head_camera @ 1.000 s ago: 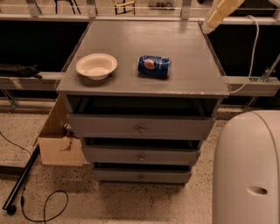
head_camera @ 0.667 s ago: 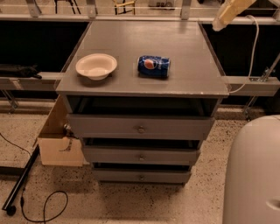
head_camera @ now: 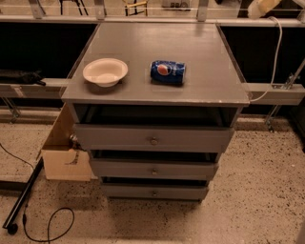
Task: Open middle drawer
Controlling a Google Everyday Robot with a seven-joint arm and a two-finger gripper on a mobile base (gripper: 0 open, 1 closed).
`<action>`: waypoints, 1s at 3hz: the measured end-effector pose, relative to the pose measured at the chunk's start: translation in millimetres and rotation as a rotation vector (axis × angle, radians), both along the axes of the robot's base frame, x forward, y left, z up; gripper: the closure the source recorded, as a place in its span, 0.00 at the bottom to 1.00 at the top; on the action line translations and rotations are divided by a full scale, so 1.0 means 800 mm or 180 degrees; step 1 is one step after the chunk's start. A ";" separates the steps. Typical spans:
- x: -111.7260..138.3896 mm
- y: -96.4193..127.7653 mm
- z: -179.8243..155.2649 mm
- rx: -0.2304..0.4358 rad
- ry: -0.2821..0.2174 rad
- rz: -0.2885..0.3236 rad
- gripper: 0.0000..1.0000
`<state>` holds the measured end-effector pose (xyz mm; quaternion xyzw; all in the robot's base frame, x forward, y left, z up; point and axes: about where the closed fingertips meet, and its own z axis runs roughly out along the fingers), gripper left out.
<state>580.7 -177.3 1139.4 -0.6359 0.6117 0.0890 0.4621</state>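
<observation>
Facing a squat grey cabinet (head_camera: 224, 119) that stands on a speckled floor, you look down on it from the front and a little above. Its flat top (head_camera: 200, 52) is mostly bare, which leaves room for an arm to reach across. Below the top sit three drawer fronts, stacked and stepping inward, each with a dark gap above it. The top drawer (head_camera: 109, 137) is the tallest, and the bottom drawer (head_camera: 124, 191) is the slimmest. The middle drawer (head_camera: 190, 169) lies between them, and its front looks pushed in, so the task seems not yet begun. An open cardboard box (head_camera: 64, 164) stands against the cabinet's left side, clear of the path the drawers would slide along. A black pole (head_camera: 21, 202) lies on the floor beside the box, with a thin cable (head_camera: 47, 228) looping near it. A shallow white bowl (head_camera: 105, 71) sits on the left of the top, and a blue soda can (head_camera: 167, 72) lies on its side near the middle. A small round metal knob (head_camera: 154, 171) at the centre of the middle drawer is the only place to pull. The gripper (head_camera: 263, 6) shows only as a pale sliver at the far top right, behind the cabinet and well away from that knob. Whether it is open or closed I cannot tell.
</observation>
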 end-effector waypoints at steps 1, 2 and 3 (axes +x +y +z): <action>-0.045 -0.007 0.011 0.0004 -0.0164 0.0078 0.00; -0.131 -0.001 0.051 -0.0009 -0.0585 0.0150 0.00; -0.209 0.034 0.058 0.0070 -0.0813 0.0323 0.00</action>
